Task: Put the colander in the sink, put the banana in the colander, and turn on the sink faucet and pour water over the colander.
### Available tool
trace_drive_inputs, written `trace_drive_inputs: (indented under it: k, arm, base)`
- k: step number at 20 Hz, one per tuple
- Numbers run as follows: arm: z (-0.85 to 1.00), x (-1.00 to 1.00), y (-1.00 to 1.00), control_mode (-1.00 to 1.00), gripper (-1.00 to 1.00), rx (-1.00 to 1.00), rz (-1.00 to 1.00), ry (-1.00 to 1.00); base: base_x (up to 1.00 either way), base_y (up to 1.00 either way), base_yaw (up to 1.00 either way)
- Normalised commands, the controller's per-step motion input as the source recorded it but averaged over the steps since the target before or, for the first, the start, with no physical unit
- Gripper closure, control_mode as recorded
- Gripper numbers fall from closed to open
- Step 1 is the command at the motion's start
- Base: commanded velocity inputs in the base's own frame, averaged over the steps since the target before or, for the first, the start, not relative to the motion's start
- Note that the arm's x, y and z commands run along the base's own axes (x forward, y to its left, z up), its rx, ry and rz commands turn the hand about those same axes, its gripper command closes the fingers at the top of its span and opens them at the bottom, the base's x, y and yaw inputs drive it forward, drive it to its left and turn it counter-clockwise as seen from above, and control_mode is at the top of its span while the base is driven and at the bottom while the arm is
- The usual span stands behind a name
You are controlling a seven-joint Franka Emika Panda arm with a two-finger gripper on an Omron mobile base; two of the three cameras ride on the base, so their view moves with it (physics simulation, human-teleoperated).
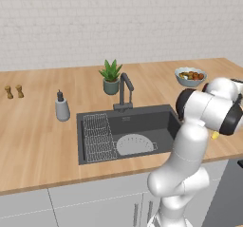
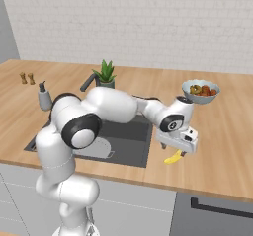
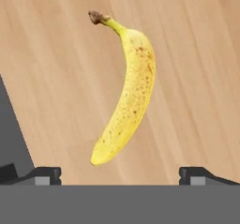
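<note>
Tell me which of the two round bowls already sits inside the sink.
The colander, the light-grey perforated bowl, lies in the sink beside the wire rack. The bluish fruit bowl stands on the wooden counter, far right.

From behind the arm's left, we look forward and down across the wooden table [image 1: 38,140] at the sink [image 1: 142,124] and the back wall. From behind its right, we see the same table, sink and fruit bowl [image 2: 200,92] at a similar remove. The hand camera faces straight down at the table from close by, with the banana [image 3: 126,94] large before us.
</note>
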Motion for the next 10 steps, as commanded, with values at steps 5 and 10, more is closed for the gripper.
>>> trace_drive_inputs:
  k: [5,10]
  arm:
    - [-0.38,0.02,0.01,-1.00,-1.00,-0.02,0.00,0.00]
    - [-0.32,0.00,0.00,-1.00,-1.00,-0.04,0.00,0.00]
  base:
    - [0.00,0.00,0.00]
    - [0.00,0.00,0.00]
